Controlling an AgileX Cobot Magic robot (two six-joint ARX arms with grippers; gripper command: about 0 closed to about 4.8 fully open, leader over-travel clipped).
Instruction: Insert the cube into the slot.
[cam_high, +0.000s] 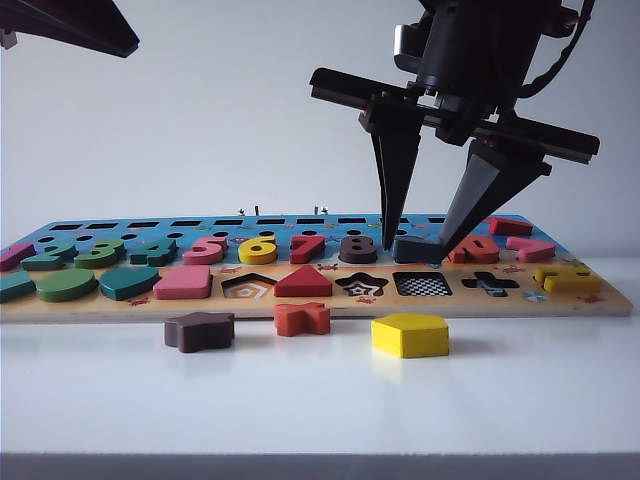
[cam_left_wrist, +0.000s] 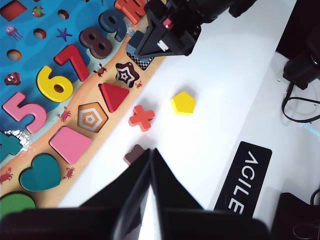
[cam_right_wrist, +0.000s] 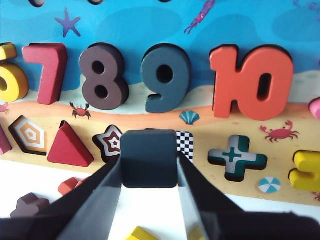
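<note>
The dark navy cube (cam_right_wrist: 149, 158) (flat, round-cornered) hangs level just above the slot (cam_right_wrist: 185, 144), which still shows its black-and-white checkered floor.

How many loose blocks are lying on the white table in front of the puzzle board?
3: a brown star block on the left, an orange cross block in the middle, and a yellow pentagon block on the right.

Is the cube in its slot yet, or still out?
Still out. The right hand holds the cube above the board, and the slot shows its bare checkered floor. The left hand is shut, off the board.
</note>
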